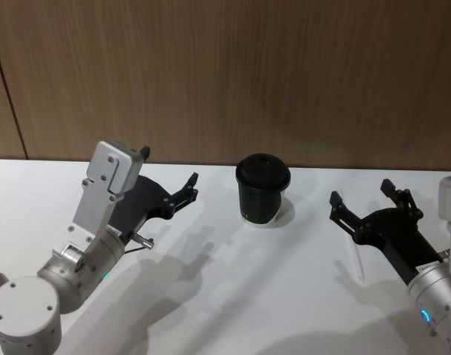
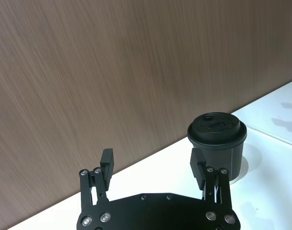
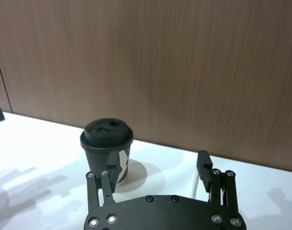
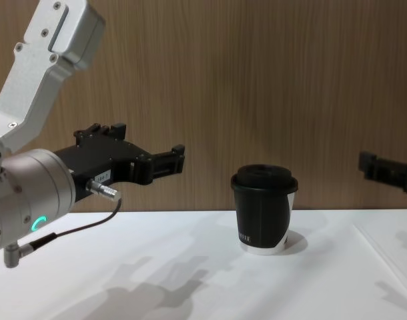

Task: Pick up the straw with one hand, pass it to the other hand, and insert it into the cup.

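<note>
Right gripper hovers above thin white straw.

In the head view the straw is barely told apart from the white desk, and its far end is lost behind the right gripper (whose arm is cut off by the right edge). In the chest view that gripper is cropped by the right edge, so only a black tip is seen. The white lettering on the cup can be only partly read. In each wrist view the cup's lower side is partly covered by one of the jaws.
</note>
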